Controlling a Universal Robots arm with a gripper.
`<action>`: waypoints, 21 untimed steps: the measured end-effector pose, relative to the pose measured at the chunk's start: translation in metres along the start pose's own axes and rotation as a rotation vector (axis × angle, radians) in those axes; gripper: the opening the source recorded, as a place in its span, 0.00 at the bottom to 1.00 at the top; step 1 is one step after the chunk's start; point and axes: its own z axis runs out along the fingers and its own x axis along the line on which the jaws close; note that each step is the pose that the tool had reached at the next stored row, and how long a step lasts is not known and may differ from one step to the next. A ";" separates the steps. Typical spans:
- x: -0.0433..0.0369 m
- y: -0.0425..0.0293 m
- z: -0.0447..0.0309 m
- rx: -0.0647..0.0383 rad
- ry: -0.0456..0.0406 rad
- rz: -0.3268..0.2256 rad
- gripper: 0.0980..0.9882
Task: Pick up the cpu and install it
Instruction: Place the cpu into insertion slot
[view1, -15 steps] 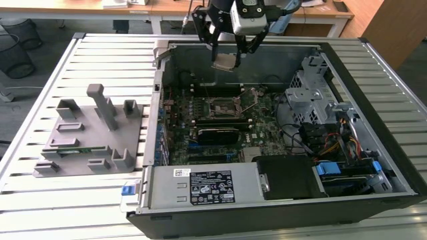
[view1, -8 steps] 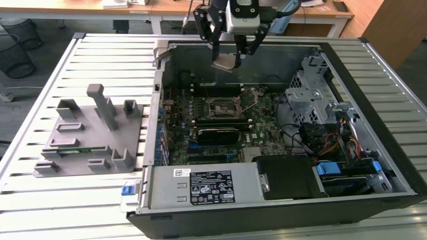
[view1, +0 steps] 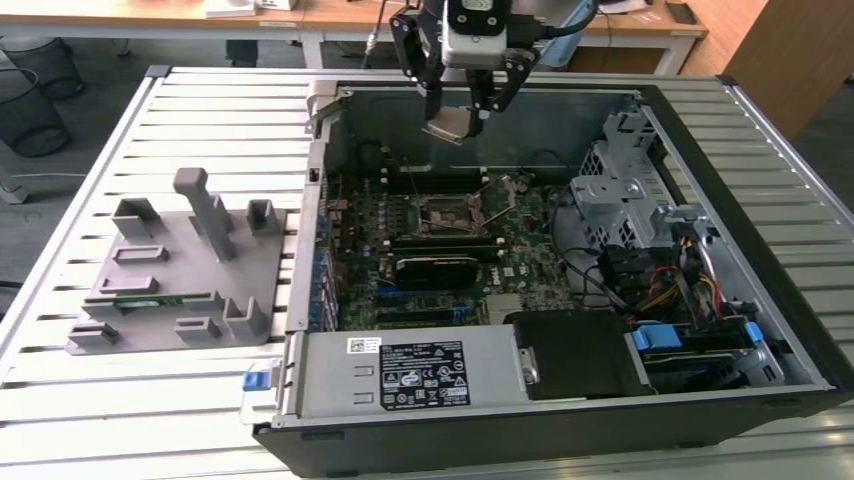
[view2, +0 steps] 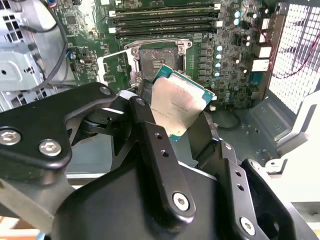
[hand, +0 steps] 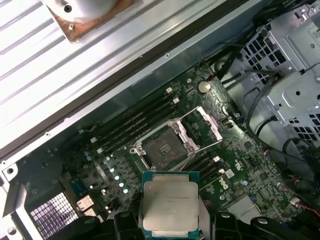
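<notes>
At the exterior view's left I see the grey fixture (view1: 174, 270) on the slatted worktop (view1: 120, 420), and beside it the open computer case (view1: 561, 125). My tool (view1: 462, 112) hangs over the case's motherboard, pinching the cpu (view1: 450, 127) at a tilt between its fingers. In the first wrist view the cpu (hand: 170, 207) is apart from the open socket (hand: 162, 150).

The cpu (view1: 451, 126) is a small flat square chip with a dull silver metal top and a thin green edge around it. The gripper (view1: 462, 108) holds it in the air, pinched at two opposite sides. It hangs tilted above the back part of the open computer case (view1: 534, 450). It is apart from the open socket (hand: 161, 150), not yet seated.
</notes>
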 end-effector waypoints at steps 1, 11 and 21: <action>0.0000 0.0001 0.0000 0.000 -0.0007 0.014 0.48; 0.0007 0.0010 0.0002 -0.001 -0.0073 0.131 0.48; 0.0013 0.0019 0.0003 -0.001 -0.0140 0.247 0.48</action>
